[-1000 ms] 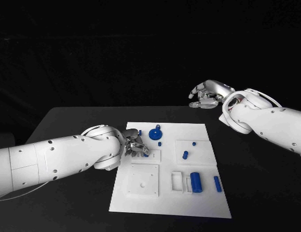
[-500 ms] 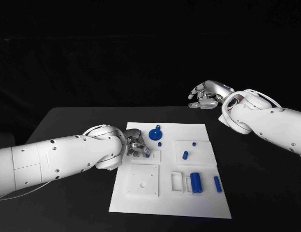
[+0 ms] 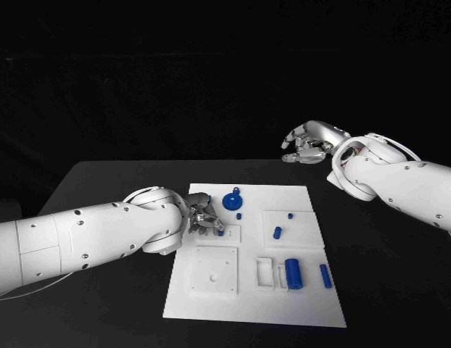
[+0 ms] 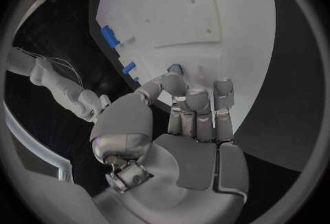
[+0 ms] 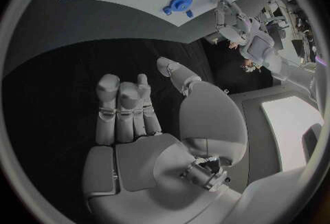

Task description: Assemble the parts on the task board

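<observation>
The white task board (image 3: 288,304) lies in the middle of the table. My left hand (image 3: 204,217) rests at its left edge, fingers curled together, with a small blue part (image 3: 218,231) standing on a small square seat below the fingertips. In the left wrist view that blue part (image 4: 175,68) peeks out just past my left hand (image 4: 186,108). My right hand (image 3: 309,143) hangs high beyond the board's far right corner, fingers apart and holding nothing. The right wrist view shows my right hand (image 5: 137,108) against the black backdrop past the table's edge.
On the board lie a round blue knob part (image 3: 234,199), a short peg (image 3: 239,215), another peg (image 3: 278,232), a thick blue cylinder (image 3: 294,274) and a slim pin (image 3: 326,275). A square recessed plate (image 3: 215,270) sits at the near left.
</observation>
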Motion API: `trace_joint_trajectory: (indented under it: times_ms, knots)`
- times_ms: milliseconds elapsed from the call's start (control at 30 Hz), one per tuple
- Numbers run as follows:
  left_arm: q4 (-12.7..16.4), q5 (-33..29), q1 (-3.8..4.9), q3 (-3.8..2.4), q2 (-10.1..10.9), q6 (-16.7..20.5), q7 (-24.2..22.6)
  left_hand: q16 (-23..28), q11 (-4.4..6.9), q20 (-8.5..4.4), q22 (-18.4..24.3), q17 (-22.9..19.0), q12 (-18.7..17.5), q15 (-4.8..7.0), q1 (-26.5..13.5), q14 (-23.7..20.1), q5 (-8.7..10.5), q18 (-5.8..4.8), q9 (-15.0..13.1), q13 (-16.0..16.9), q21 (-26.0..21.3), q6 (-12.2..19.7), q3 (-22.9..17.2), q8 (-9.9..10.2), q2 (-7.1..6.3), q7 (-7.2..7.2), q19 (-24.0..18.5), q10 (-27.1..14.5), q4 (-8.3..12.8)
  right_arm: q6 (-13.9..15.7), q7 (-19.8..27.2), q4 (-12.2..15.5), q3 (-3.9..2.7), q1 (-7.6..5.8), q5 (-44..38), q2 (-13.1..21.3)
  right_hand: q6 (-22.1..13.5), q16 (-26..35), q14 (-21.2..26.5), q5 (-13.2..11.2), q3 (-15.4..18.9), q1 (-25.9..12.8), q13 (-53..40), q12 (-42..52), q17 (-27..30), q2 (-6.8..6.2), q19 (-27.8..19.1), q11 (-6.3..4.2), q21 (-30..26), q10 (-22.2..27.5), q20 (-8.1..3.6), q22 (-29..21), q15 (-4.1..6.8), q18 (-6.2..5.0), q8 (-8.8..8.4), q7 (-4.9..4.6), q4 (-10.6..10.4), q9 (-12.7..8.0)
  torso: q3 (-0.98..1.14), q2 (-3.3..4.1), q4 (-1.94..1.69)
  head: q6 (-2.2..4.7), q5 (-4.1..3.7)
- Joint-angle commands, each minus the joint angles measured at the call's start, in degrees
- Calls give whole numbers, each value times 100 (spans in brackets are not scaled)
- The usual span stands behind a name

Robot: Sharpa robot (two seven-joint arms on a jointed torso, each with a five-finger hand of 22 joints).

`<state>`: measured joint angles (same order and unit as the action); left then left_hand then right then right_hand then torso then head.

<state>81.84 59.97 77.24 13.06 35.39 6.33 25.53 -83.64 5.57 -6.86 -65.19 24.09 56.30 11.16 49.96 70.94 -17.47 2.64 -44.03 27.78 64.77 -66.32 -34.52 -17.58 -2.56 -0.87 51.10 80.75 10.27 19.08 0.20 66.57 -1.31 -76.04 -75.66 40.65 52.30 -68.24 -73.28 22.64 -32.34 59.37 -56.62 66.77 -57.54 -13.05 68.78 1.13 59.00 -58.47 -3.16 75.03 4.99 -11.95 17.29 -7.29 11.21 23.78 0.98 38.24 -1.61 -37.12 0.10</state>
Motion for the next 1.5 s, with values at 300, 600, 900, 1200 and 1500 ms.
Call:
trace_joint_trajectory:
  times_ms: [300, 600, 900, 1200, 1500]
  knots:
    - [53, 30, -12, -18, 116, -9, 24, 52, -38, -861, 4, -37, -20, -10, -221, -34, 685, 19, 33, -31, -71, 172, -37, 147, -582, -47, 45, -39, -525, -60, 30, 4, -3, -3, -51, 27, -13, 25, 32, 28, 12, -3, 7, -6, 9, -48, -19, 4, -41, 19, -34, 75, 13, -305, -15, -37, -30, -4, -6, 2, 1, 14, -25]
    - [114, 26, -13, -162, 203, 65, 21, 74, -55, -869, 2, -63, -34, -13, -394, -46, 1362, 40, 25, -38, -96, 239, -252, 186, -1137, -52, 55, -61, -1293, -53, 34, -13, -3, -3, -50, 35, -16, 26, 33, 33, 17, -12, 8, -7, 9, -46, -20, 5, -42, 20, -33, 75, 12, -305, -16, -37, -37, -5, -5, 0, -2, 22, -38]
    - [129, -74, -11, -444, 327, 175, -29, 90, -63, -864, -7, -74, -46, -19, -342, -70, 1378, 42, 9, -40, -100, 281, -265, 196, -1213, -65, 39, -89, -1441, -46, 37, -31, -3, -3, -40, 48, -18, 27, 33, 39, 19, -13, 9, -6, 10, -44, -20, 5, -43, 20, -33, 75, 12, -305, -17, -38, -40, -5, -4, 1, -5, 45, -50]
    - [-465, -362, 69, -572, 242, 137, -157, 443, -183, -774, 37, -244, -373, -144, -6, -359, 1241, -33, -2, -186, -289, 568, -128, 296, -1004, -185, -233, -428, -1269, -38, 36, -46, -3, -3, -38, 50, -19, 27, 33, 42, 19, -12, 10, -6, 9, -43, -20, 5, -43, 20, -33, 75, 12, -305, -18, -38, -41, -6, -5, 3, -8, 85, -52]
    - [-1381, -544, 224, -582, -127, -305, -217, 566, -216, -737, 77, -304, -497, -178, 50, -405, 1161, -78, -19, -239, -386, 670, 0, 311, -959, -219, -289, -494, -1195, -31, 37, -47, -3, -3, -38, 43, -21, 27, 32, 46, 19, -10, 10, -5, 9, -42, -19, 5, -43, 20, -33, 76, 12, -305, -19, -38, -41, -6, -12, 13, -3, 92, -50]
